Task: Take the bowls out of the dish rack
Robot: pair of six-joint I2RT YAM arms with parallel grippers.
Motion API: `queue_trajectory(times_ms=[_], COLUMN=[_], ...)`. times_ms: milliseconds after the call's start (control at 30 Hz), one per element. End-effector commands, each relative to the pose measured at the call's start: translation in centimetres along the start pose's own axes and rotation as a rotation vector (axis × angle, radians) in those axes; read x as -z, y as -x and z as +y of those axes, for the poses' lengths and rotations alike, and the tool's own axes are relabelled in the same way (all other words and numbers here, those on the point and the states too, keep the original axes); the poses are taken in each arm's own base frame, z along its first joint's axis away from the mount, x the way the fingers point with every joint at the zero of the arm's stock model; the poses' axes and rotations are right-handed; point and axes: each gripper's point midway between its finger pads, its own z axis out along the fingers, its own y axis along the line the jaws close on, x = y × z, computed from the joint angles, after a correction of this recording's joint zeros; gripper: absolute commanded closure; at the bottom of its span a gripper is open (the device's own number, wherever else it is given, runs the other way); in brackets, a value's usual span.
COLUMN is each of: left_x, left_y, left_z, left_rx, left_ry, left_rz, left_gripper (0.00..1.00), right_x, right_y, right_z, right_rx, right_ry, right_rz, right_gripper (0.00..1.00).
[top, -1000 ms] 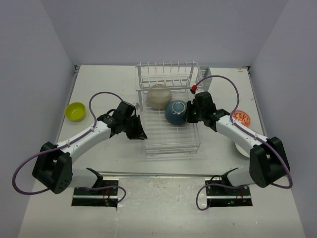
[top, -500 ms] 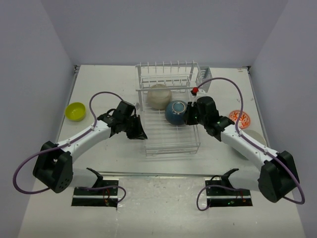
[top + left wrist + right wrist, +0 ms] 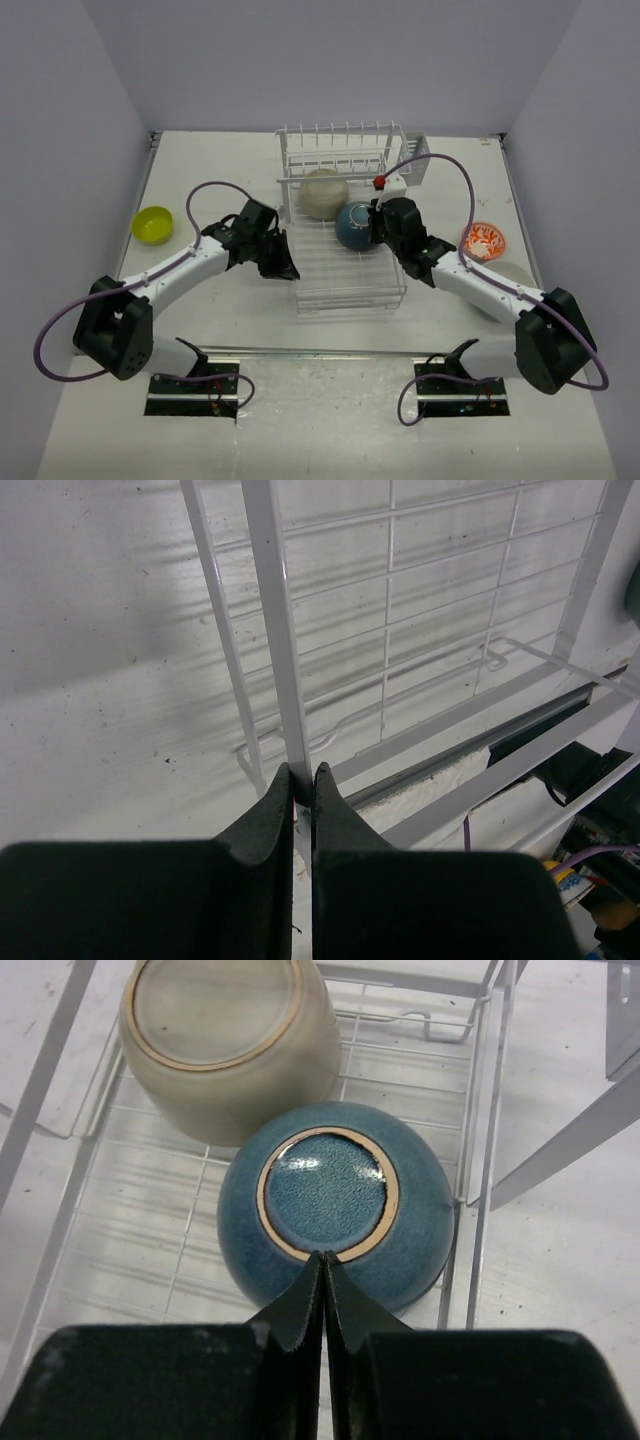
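Over the last second the right gripper [image 3: 323,1257] has swung in over the upturned blue bowl [image 3: 330,1200]. Its fingers are clenched together, tips at the foot ring, so they aren't holding the bowl. The left gripper [image 3: 300,772] stays clamped on a wire of the dish rack [image 3: 345,285]. The blue bowl and the beige bowl [image 3: 320,193] are still racked. No brand or writing is legible.

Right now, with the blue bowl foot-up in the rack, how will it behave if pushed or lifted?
The blue bowl looks glazed and glossy, so a grip on its rounded side would probably slip. It seems ceramic: likely stiff, heavyish, chip-prone against the dish rack wires. Foot-up on the grid, it should slide rather than roll, perhaps nudging the beige bowl beside it.
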Motion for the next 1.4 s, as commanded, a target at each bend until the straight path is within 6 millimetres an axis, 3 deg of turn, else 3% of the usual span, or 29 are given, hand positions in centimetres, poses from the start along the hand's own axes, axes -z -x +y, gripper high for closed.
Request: queue_trajectory(times_ms=[0,400,733,1133,1367], left_x=[-1.5,-1.2,-1.2,-1.7,-2.0], left_y=[-0.5,-1.0,-0.6,-0.2,0.7], left_z=[2.6,3.4,3.1,2.6,2.3], left_rx=[-0.07,-0.079,-0.091,-0.085,-0.078], left_ry=[0.092,0.121,0.117,0.107,0.114], left_rz=[0.024,0.027,0.028,0.032,0.01], left_gripper=[1.0,1.0,1.0,1.0,1.0], right_x=[-1.0,-2.3,-3.0,-0.8,1.3], right_y=[2.1,0.8,-2.6,-6.1,-7.3], right_z=[-0.8,-0.1,0.4,3.2,6.4], right_rx=[0.039,0.046,0.014,0.006,-0.026], right_ry=[-0.062,-0.042,-0.031,0.021,0.094], right_rz=[-0.106,-0.12,-0.057,0.046,0.104], right_gripper=[1.0,1.0,1.0,1.0,1.0])
